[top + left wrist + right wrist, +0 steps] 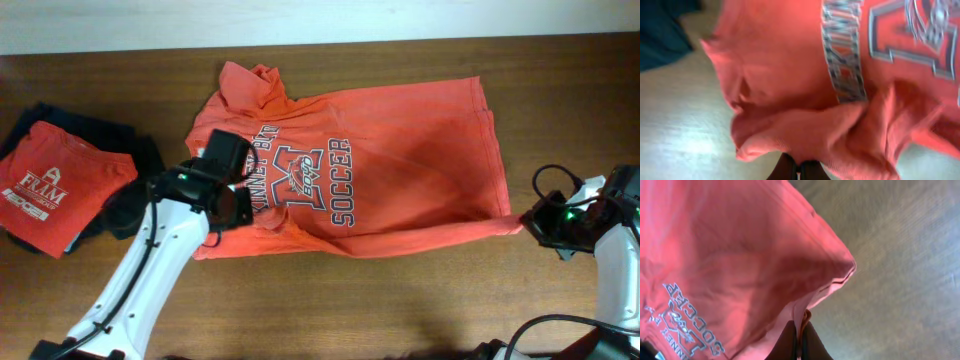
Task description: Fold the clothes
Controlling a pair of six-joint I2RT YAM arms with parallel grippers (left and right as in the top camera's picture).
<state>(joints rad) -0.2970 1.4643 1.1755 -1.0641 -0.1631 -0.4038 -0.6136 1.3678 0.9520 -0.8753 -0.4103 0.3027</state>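
The clothes in my grippers are one orange-red T-shirt (400, 170) with grey-white soccer lettering, spread chest-up across the middle of the table. My left gripper (232, 205) is shut on bunched cloth at the shirt's left near edge; in the left wrist view the fabric (840, 135) piles over the dark fingers (790, 169). My right gripper (535, 222) is shut on the shirt's right near corner, pulled out to a point. In the right wrist view that hem (835, 280) runs down between the closed fingers (812, 342).
A folded red shirt with a white "FRAM" logo (55, 185) lies on a dark navy garment (95, 130) at the far left. The wooden table (560, 100) borders a pale wall strip at the back. Cables trail by the right arm (615, 260).
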